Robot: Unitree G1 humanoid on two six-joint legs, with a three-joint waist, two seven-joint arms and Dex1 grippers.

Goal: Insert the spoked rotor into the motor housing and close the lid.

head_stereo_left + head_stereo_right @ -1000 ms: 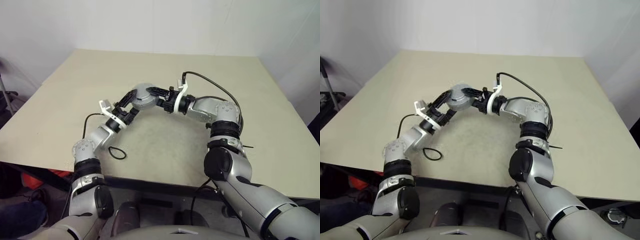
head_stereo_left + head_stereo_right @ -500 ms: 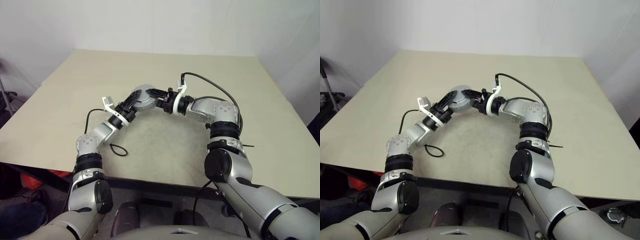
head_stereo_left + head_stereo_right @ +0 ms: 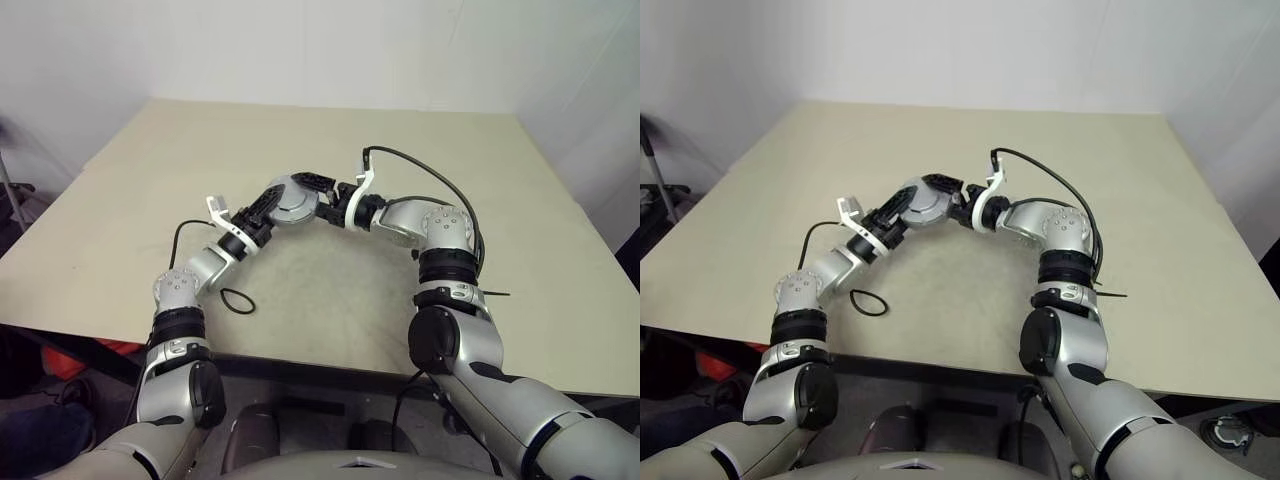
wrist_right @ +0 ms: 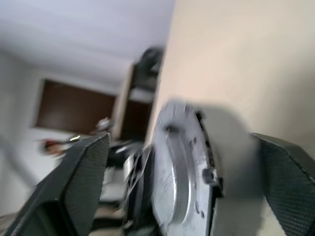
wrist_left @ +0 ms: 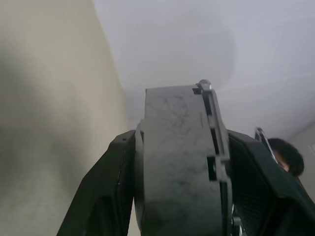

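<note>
The motor housing (image 3: 292, 198) hangs in the air over the middle of the table (image 3: 520, 230), a thick grey round body seen edge-on from my left wrist. I cannot tell from here whether the spoked rotor is inside it, or whether the silvery face turned toward my right wrist is the lid.

My left claw (image 3: 268, 204) clamps the housing across its flat faces, one finger on each side. My right claw (image 3: 318, 194) comes in from the right with its fingers spread wide, one on either side of the housing's silvery face and apart from it, so it carries nothing.

The risks, as I judge them:
- All the weight is on one pinch across smooth metal, so a small twist of my left wrist could let the housing slide out and drop to the table.
- If my right fingers close off-centre, they could knock it askew in that pinch.

A small black loop at the near left is part of my left arm's own cable. I can read no brand, label or writing anywhere.
</note>
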